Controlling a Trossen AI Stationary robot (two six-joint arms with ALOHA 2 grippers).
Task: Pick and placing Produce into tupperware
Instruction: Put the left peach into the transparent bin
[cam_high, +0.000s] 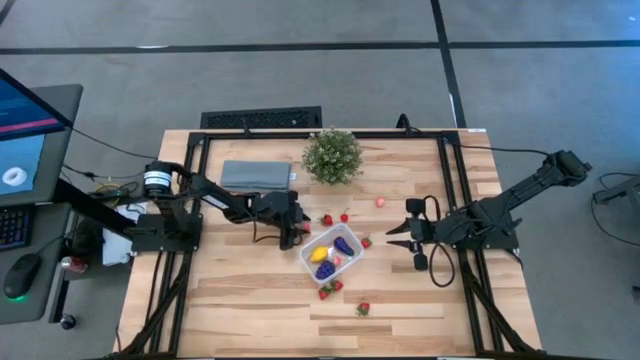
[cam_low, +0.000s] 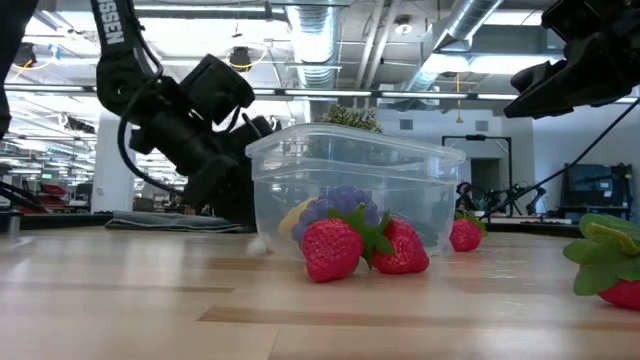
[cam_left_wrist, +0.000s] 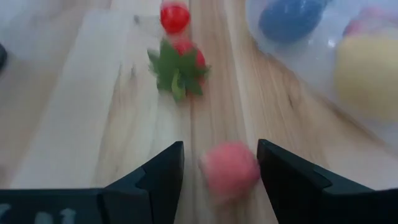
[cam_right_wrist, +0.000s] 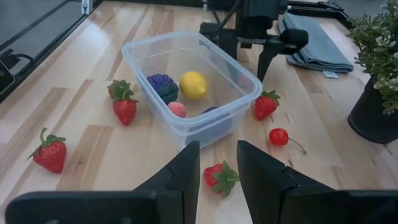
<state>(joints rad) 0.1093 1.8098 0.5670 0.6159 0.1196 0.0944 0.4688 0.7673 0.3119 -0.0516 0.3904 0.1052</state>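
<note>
The clear tupperware (cam_high: 333, 252) stands mid-table and holds a yellow piece (cam_right_wrist: 193, 84), purple pieces (cam_right_wrist: 161, 84) and a small pink one (cam_right_wrist: 177, 109). My left gripper (cam_high: 297, 235) is low at the box's left corner, open. Its fingers stand on either side of a small pink-red round piece (cam_left_wrist: 230, 169) that lies on the table, with a gap showing only on its left side. A strawberry (cam_left_wrist: 180, 65) and a cherry (cam_left_wrist: 175, 17) lie beyond it. My right gripper (cam_high: 392, 237) is open and empty to the right of the box, with a strawberry (cam_right_wrist: 221, 177) ahead of its fingers.
A potted green plant (cam_high: 332, 155) and a folded grey-blue cloth (cam_high: 256, 175) sit at the far side. Loose strawberries lie near the box's near corner (cam_high: 328, 289) and further toward the near edge (cam_high: 363, 308). A pink piece (cam_high: 380, 201) lies right of the plant.
</note>
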